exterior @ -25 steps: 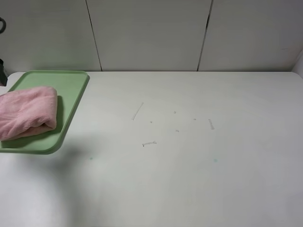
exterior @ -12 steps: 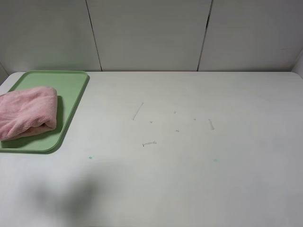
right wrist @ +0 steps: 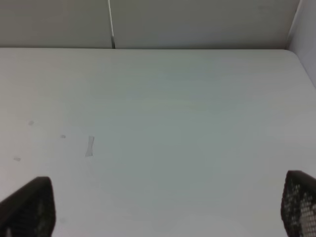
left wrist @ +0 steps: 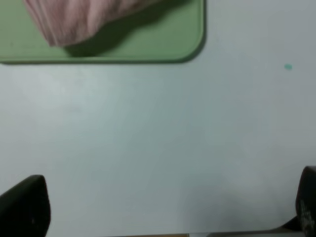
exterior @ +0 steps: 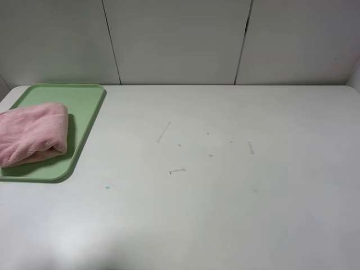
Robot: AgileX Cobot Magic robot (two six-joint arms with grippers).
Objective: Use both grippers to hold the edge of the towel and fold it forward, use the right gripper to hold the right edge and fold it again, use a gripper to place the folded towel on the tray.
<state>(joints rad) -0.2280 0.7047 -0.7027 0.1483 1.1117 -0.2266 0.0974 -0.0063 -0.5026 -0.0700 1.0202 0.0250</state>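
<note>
Left wrist view: the left gripper (left wrist: 163, 212) hangs spread wide and empty over the white desk (exterior: 225, 197). The right gripper (right wrist: 168, 210) is likewise spread. Farther off, the folded pink fluffy towel (exterior: 31, 134) lies on the pale green plastic tray (exterior: 84, 107).

One folded pink towel (exterior: 31, 134), one green tray (exterior: 84, 115), one white table (exterior: 225, 197), two grippers' fingers (left wrist: 24, 207) spread wide
</note>
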